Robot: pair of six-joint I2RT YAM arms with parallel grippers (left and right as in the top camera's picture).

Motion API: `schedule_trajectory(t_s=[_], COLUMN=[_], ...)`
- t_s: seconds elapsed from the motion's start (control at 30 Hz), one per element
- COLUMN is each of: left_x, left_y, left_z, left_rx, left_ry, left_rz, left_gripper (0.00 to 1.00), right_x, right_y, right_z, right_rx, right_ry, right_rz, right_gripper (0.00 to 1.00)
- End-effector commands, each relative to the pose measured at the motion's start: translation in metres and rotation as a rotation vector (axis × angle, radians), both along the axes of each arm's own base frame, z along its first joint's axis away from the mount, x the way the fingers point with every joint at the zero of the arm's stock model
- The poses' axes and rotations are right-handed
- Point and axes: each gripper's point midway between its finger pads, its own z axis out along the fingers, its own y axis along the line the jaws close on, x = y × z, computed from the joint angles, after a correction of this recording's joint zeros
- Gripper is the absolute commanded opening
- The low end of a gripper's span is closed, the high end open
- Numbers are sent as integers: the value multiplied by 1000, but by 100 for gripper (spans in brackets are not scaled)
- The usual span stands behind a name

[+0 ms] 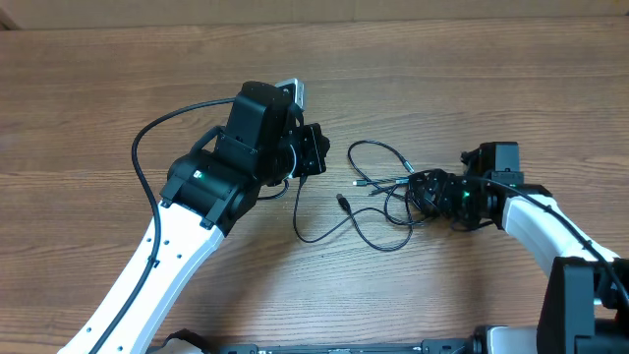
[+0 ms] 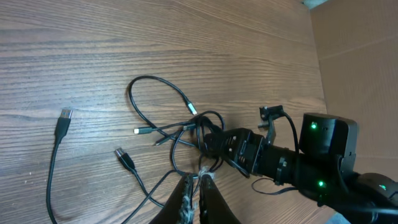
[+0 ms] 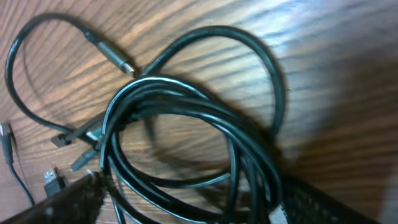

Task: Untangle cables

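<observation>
COUNT: one knot of cables [image 2: 186, 127], five plug tips [image 2: 64, 116] showing | UNCLEAR: how many cords are in the knot | POSE: left gripper closed, loose strands on the table far below its tips; right gripper [image 1: 429, 189] low over the table [image 1: 472, 79], fingers spread wide, knot between them

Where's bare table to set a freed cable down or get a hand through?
Free: the far strip of table beyond both arms; the left side past the left arm; the near patch between the arms. Crowded: the middle, where the cables sprawl between the left gripper and the right gripper, whose jaws straddle the knot.
</observation>
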Motion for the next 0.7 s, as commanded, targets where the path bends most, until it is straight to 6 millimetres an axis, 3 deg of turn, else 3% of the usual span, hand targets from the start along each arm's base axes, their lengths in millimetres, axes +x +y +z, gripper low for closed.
schedule_trajectory(t_s=[0.0, 0.13, 0.3, 0.33, 0.5, 0.67], left_x=[5, 4, 3, 3, 2, 1], left_y=[1, 1, 2, 2, 3, 3], left_z=[4, 3, 2, 2, 0, -1], left_rx=[5, 7, 11, 11, 19, 22], left_ry=[-18, -15, -10, -9, -5, 1], left_rz=[3, 2, 2, 2, -1, -2], left_gripper=[6, 5, 5, 5, 4, 4], right_x=[-2, 5, 7, 7, 10, 25], right_y=[15, 31, 42, 42, 39, 41], right_z=[-11, -15, -31, -37, -35, -5], right_rx=[8, 11, 12, 8, -5, -7], right_ry=[9, -21, -5, 3, -1, -65], right_rz=[28, 70, 89, 88, 84, 95], right_gripper=[81, 67, 25, 7, 4, 4])
